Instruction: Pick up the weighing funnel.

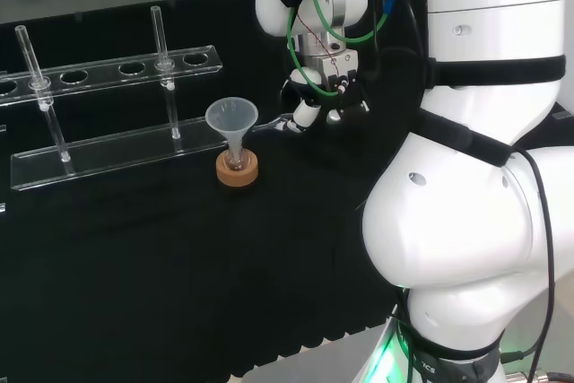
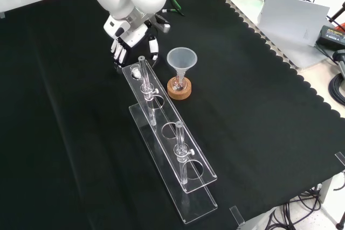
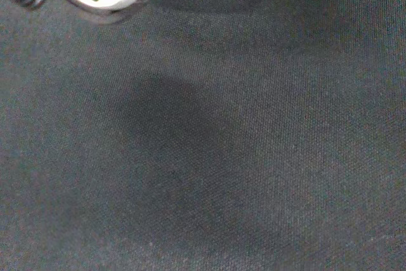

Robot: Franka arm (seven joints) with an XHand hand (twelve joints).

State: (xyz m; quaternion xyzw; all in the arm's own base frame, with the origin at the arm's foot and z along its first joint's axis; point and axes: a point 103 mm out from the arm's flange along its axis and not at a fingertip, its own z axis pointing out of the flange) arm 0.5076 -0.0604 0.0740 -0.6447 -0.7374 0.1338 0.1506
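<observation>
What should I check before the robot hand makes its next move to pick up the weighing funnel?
1. Piece to pick up located: cannot tell; a thin clear piece shows beside the robot hand in the head view.
2. Robot hand holding something: cannot tell.
3. Robot hand apart from the big funnel: ok, a gap shows in the head and front views.
4. Big funnel upright over its cork ring: ok.
5. Tubes upright in the rack: ok.
</observation>
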